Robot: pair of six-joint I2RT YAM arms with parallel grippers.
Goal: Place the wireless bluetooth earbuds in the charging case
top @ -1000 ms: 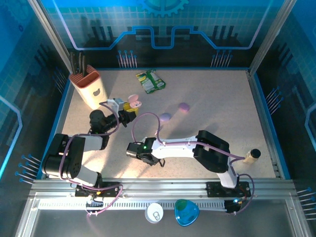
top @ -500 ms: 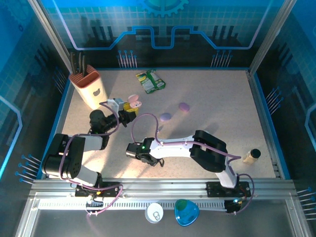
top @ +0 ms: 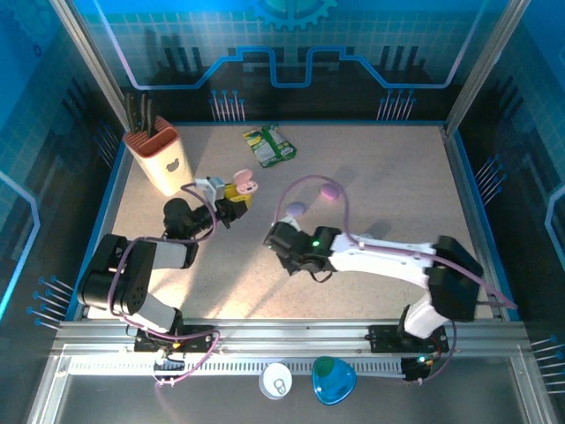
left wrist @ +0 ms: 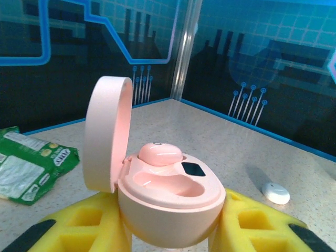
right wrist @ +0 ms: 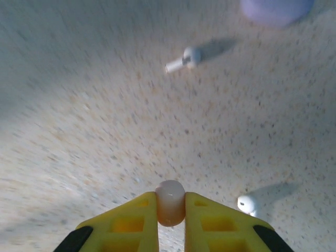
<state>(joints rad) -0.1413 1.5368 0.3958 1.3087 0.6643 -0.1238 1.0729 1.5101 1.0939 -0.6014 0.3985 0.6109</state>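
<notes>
The left gripper [left wrist: 172, 227] clamps its yellow foam pads [left wrist: 84, 223] on both sides of the pink pebble-shaped plastic charging case [left wrist: 176, 197], hinged lid [left wrist: 102, 136] standing open. One pink earbud [left wrist: 159, 153] sits at the case's far side; the near well [left wrist: 167, 185] shows its bare floor. The right gripper [right wrist: 171, 209] pinches a pale pink earbud [right wrist: 170, 199] above the speckled tabletop [right wrist: 94, 115]; a white stemmed earbud [right wrist: 184, 58] lies ahead, a purple pebble-shaped case [right wrist: 275, 9] beyond it.

One earbud [left wrist: 160, 153] inside the case [left wrist: 173, 198]
</notes>
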